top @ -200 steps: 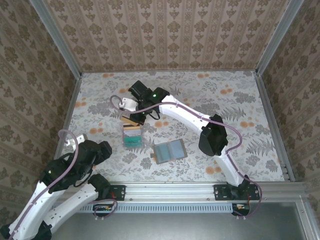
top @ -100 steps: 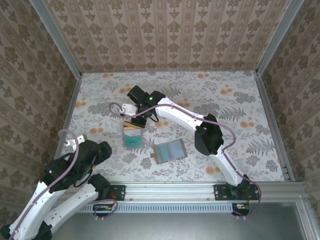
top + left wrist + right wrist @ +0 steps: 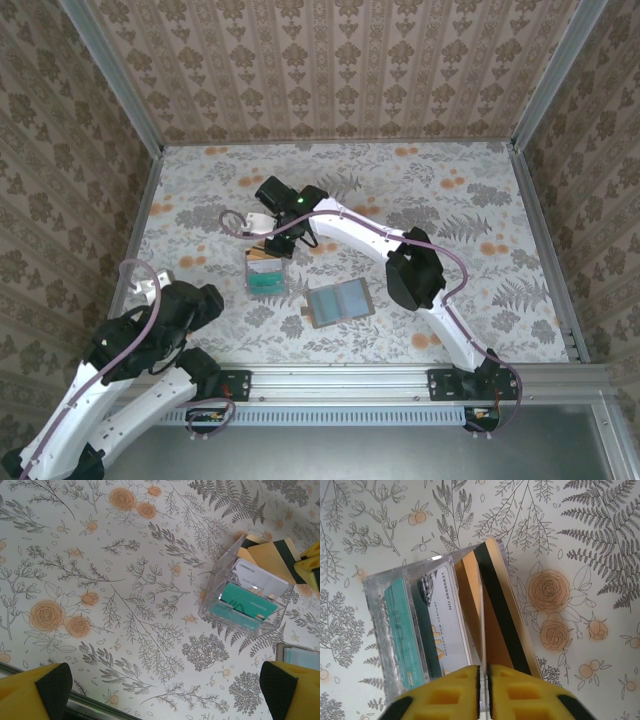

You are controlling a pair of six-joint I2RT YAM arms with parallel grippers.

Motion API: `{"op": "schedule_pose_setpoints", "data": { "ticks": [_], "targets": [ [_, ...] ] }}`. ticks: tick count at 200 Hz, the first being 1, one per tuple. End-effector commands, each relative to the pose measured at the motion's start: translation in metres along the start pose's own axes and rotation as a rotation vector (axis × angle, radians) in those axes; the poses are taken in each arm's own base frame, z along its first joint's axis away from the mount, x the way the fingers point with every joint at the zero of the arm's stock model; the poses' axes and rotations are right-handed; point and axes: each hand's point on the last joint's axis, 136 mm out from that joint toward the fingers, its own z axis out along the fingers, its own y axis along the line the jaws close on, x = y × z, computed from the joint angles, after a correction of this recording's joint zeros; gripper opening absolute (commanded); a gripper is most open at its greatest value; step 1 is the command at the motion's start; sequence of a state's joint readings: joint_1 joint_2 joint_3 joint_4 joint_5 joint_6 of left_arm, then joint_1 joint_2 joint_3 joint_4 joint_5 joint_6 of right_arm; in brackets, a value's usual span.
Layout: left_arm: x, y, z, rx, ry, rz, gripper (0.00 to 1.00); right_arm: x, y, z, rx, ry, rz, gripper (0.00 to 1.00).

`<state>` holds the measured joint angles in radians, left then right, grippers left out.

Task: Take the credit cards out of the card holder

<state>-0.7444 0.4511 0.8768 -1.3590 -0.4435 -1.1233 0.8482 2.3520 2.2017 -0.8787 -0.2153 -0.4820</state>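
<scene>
Right wrist shows tray (image 3: 375,605): teal card (image 3: 400,630), white card (image 3: 447,615), tan card (image 3: 512,625) at edge; top adds open holder (image 3: 338,303). Right claw (image 3: 484,687) narrow, hold unclear to me; left claw (image 3: 165,690) wide.

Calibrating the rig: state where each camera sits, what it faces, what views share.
Top external: above and behind the bases, looking down at left arm, right arm, tray, holder.
Left wrist: facing the table; open left gripper frames the tray.
Right wrist: looking down; right gripper at tray and tan card.
All three share the tray.
</scene>
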Motion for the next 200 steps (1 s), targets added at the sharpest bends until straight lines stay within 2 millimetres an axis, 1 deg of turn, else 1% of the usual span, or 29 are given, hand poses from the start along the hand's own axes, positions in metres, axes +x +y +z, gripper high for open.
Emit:
{"op": "schedule_pose_setpoints", "data": {
  "ticks": [1, 29, 55, 65, 79, 90, 106, 118, 133, 153, 161, 166, 167, 182, 191, 200],
  "targets": [
    [0.002, 0.007, 0.001, -0.021, -0.004, -0.01, 1.0, 0.007, -0.005, 0.009, 0.016, 0.023, 0.007, 0.34],
    [0.002, 0.002, 0.004, -0.012, 0.004, 0.004, 1.0, -0.003, -0.011, -0.003, 0.054, -0.008, 0.029, 0.36],
    [0.0, -0.01, 0.007, 0.01, 0.004, 0.028, 1.0, -0.015, -0.019, -0.022, 0.086, -0.063, 0.098, 0.38],
    [-0.001, -0.016, 0.009, 0.017, 0.008, 0.038, 1.0, -0.019, -0.025, -0.032, 0.119, -0.084, 0.136, 0.39],
    [-0.001, -0.024, 0.014, 0.016, 0.025, 0.039, 1.0, -0.019, -0.039, -0.047, 0.198, -0.102, 0.2, 0.39],
    [0.001, -0.032, 0.018, 0.021, 0.046, 0.05, 1.0, -0.017, -0.041, -0.058, 0.227, -0.119, 0.228, 0.38],
    [0.003, -0.049, 0.027, 0.059, 0.071, 0.054, 1.0, -0.011, -0.044, -0.075, 0.259, -0.157, 0.278, 0.38],
    [0.005, -0.062, 0.034, 0.09, 0.085, 0.053, 1.0, -0.001, -0.045, -0.087, 0.272, -0.18, 0.332, 0.38],
    [0.007, -0.079, 0.043, 0.139, 0.099, 0.041, 1.0, 0.016, -0.046, -0.1, 0.294, -0.19, 0.418, 0.38],
    [0.013, -0.1, 0.057, 0.192, 0.129, 0.027, 1.0, 0.046, -0.043, -0.115, 0.319, -0.181, 0.551, 0.38],
    [0.016, -0.107, 0.063, 0.208, 0.14, 0.024, 1.0, 0.061, -0.042, -0.116, 0.327, -0.169, 0.6, 0.38],
    [0.018, -0.112, 0.067, 0.215, 0.151, 0.023, 1.0, 0.069, -0.039, -0.122, 0.333, -0.173, 0.628, 0.38],
    [0.019, -0.112, 0.068, 0.215, 0.156, 0.023, 1.0, 0.072, -0.039, -0.12, 0.332, -0.167, 0.636, 0.38],
    [0.027, -0.126, 0.08, 0.247, 0.193, 0.005, 0.94, 0.097, -0.03, -0.128, 0.337, -0.163, 0.706, 0.38],
    [0.034, -0.135, 0.087, 0.262, 0.226, -0.003, 0.89, 0.114, -0.024, -0.129, 0.337, -0.154, 0.747, 0.39],
    [0.041, -0.144, 0.094, 0.278, 0.259, -0.007, 0.86, 0.131, -0.016, -0.13, 0.334, -0.138, 0.787, 0.39]
  ]
}}
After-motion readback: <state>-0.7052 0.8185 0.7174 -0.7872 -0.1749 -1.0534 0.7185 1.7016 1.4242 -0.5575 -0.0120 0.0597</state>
